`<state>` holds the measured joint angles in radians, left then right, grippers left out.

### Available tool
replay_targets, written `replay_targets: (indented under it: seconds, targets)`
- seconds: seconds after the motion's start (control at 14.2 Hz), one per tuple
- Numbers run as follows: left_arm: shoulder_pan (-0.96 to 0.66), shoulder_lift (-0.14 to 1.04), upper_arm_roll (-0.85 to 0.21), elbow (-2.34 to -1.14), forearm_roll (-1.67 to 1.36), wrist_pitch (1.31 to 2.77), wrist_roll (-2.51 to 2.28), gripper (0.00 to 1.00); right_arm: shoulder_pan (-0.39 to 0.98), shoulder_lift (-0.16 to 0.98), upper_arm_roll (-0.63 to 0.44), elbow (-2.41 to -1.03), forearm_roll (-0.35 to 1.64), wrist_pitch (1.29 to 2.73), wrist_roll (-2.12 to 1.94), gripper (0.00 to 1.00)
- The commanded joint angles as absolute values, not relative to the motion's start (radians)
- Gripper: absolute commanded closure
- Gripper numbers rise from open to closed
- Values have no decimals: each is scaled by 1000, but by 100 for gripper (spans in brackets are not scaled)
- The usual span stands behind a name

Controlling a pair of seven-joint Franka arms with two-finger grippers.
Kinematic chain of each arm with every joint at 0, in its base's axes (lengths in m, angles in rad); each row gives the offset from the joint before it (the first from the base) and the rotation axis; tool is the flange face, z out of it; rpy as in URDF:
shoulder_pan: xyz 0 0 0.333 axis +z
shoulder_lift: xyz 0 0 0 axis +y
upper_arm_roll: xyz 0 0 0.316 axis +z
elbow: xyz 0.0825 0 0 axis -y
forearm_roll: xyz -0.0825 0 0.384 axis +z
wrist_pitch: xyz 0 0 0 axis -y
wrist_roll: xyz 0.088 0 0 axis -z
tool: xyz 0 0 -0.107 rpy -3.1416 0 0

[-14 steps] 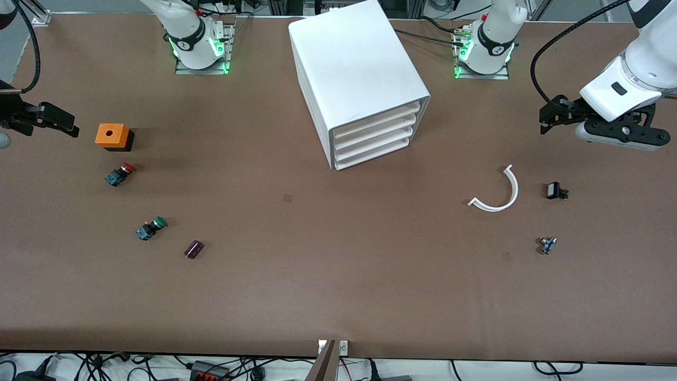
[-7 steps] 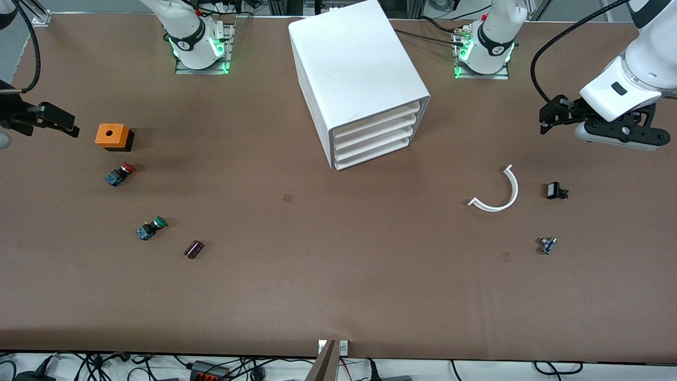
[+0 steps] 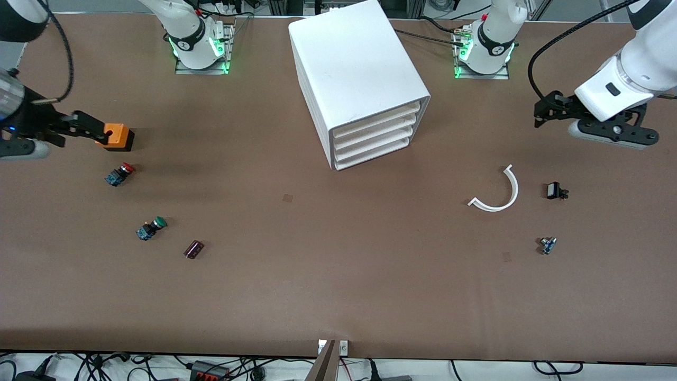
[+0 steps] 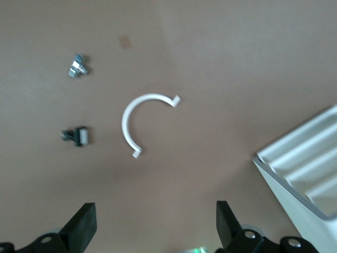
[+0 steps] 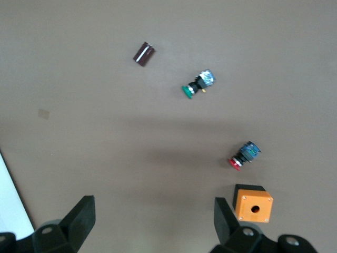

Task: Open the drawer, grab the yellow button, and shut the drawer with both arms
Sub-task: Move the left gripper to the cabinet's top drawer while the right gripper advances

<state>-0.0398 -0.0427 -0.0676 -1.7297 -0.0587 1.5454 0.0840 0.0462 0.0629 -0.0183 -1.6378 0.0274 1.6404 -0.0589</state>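
The left gripper (image 3: pixel 540 112) hangs in the air with its jaws spread wide and empty, over bare table at the left arm's end. From it, a white C-shaped clip (image 3: pixel 497 191), a small black part (image 3: pixel 555 191) and a small metal part (image 3: pixel 548 245) lie on the table nearer the front camera. The cabinet (image 3: pixel 359 79) stands toward the middle of the table from this gripper, its 4 drawer fronts turned slantwise toward the left arm's end and the front camera.

The right gripper (image 3: pixel 87 127) is also wide and empty, over the orange box (image 3: pixel 115 136) at the right arm's end. Nearer the camera from it lie a red button (image 3: pixel 119 174), a green button (image 3: pixel 151 228) and a dark cylinder (image 3: pixel 193 249).

The top drawer (image 3: pixel 376 119) is shut, so the yellow button is not visible; it is presumably inside. The drawer's long axis runs along the cabinet's slanted front. Judging by that slant, the left gripper has the straighter reach to the front edge, while the right would have to come around the cabinet's corner.
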Motion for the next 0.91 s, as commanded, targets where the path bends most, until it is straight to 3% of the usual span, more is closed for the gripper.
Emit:
replay_targets:
  seconds: [0.0,0.21,0.35,0.63,0.84]
  targets:
    - [-40,14,-63,-1706,-190,1410,101,0,122,78,-25,-1644,40,1669,-51,0]
    - [-57,52,-66,-1707,-294,1267,104,0,169,123,-25,-1640,115,1718,-43,0]
    - [-97,98,-64,-1709,-360,1270,106,0,210,159,-26,-1609,132,1747,-43,0]
    - [-97,170,-64,-1726,-558,1396,240,0,273,198,-25,-1580,133,1810,18,0]
    - [-86,247,-64,-1811,-763,1515,406,0,305,218,-25,-1580,152,1815,37,0]
